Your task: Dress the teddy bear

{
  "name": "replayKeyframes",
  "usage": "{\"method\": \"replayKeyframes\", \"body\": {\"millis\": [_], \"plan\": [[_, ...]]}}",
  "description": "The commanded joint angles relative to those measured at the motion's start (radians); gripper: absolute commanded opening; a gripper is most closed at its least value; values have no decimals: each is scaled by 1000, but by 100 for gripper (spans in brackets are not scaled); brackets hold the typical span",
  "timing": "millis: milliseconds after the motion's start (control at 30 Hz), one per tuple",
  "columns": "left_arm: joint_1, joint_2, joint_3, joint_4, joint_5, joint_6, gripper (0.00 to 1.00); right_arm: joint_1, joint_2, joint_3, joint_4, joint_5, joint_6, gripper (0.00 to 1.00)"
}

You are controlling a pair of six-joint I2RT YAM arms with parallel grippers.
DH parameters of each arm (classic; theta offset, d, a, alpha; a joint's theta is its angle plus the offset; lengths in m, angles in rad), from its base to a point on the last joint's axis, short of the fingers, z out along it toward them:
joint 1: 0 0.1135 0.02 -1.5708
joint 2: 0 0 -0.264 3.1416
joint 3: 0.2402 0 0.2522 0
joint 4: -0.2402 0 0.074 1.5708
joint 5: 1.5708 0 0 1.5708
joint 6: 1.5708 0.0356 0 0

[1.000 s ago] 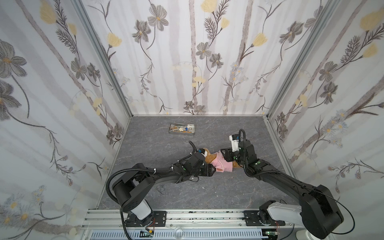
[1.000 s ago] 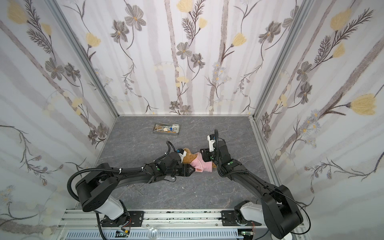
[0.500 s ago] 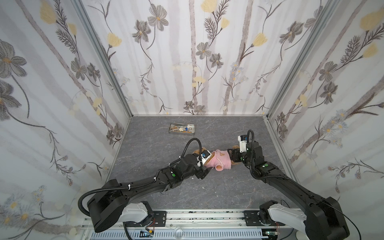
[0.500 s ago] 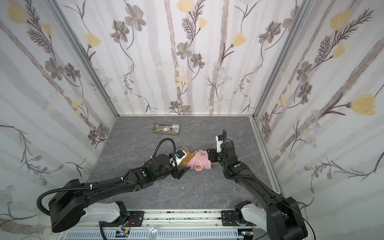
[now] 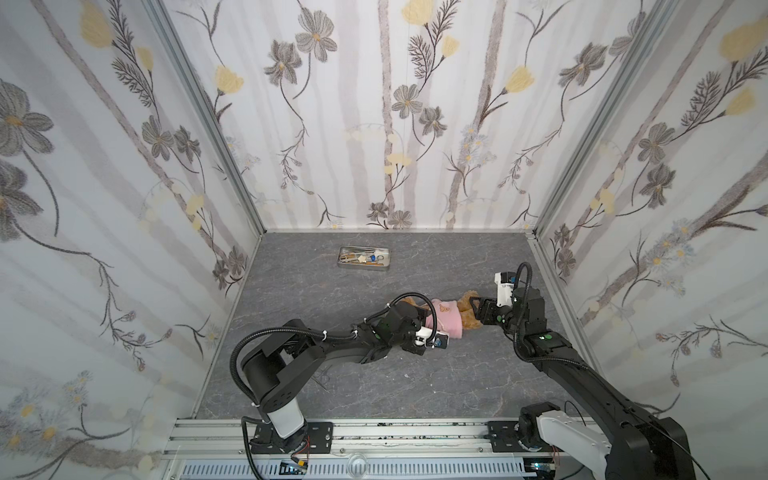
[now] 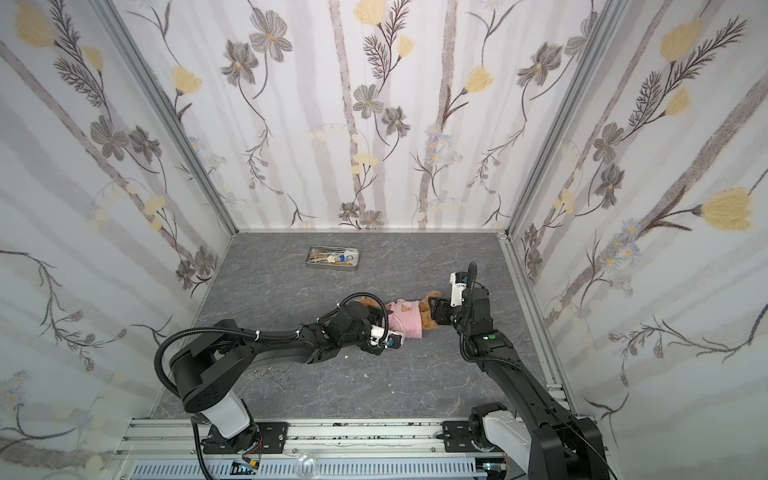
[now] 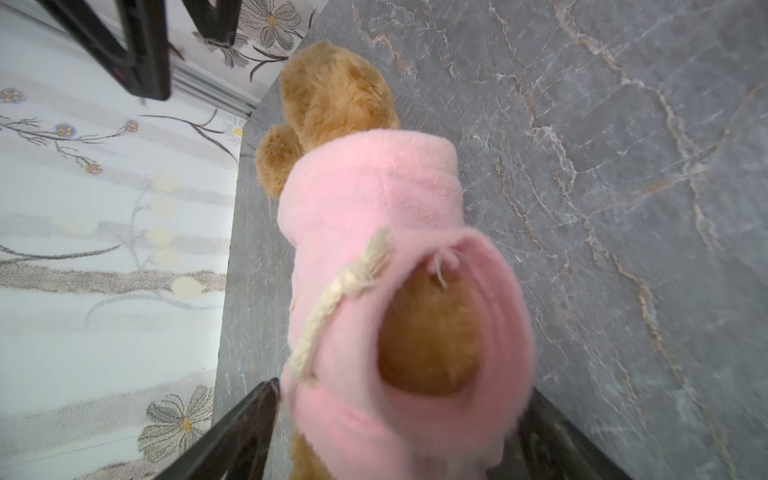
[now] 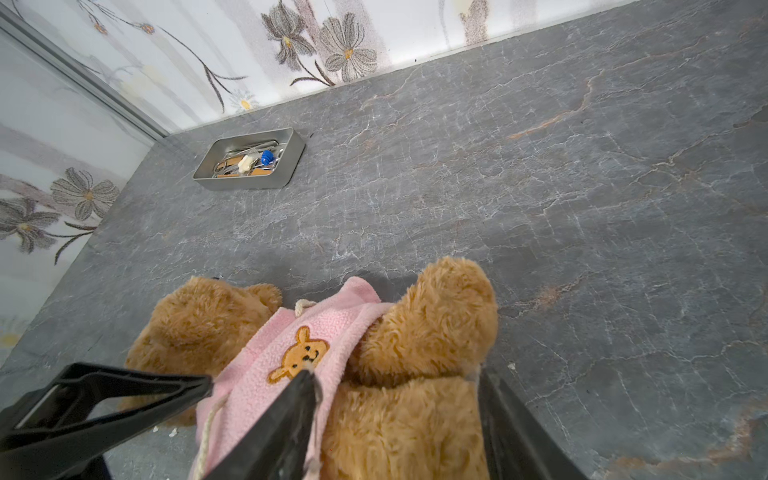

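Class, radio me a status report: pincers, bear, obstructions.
Left pincer straddles pink shirt, right pincer the legs; grips unclear. Teddy bear lying down, shirt on torso. Metal tray far off, nothing blocking.

Golden-brown teddy bear [image 8: 432, 328] — pink shirt [image 8: 257, 345], orange bear emblem [image 8: 300, 354]; grey veined tabletop [image 8: 540, 187].
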Motion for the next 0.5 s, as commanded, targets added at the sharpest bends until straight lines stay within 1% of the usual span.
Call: {"method": "replayKeyframes", "body": {"millis": [0,67,167,267,367,467], "plan": [[4,70,58,55,57,37,86,-12,-7,-2,47,-31,7,63],[18,115,96,71,89,-15,79,-16,-4,0,51,-32,5,63],[43,153,130,82,173,-89,66,-18,-2,3,77,-37,-36,63],[82,152,125,85,281,-148,48,-18,-4,-9,159,-95,-108,63],[129,140,117,86,363,-213,34,-16,-1,-10,247,-153,-176,63],[190,112,98,87,449,-276,25,-7,7,-5,327,-243,-245,64]]}}
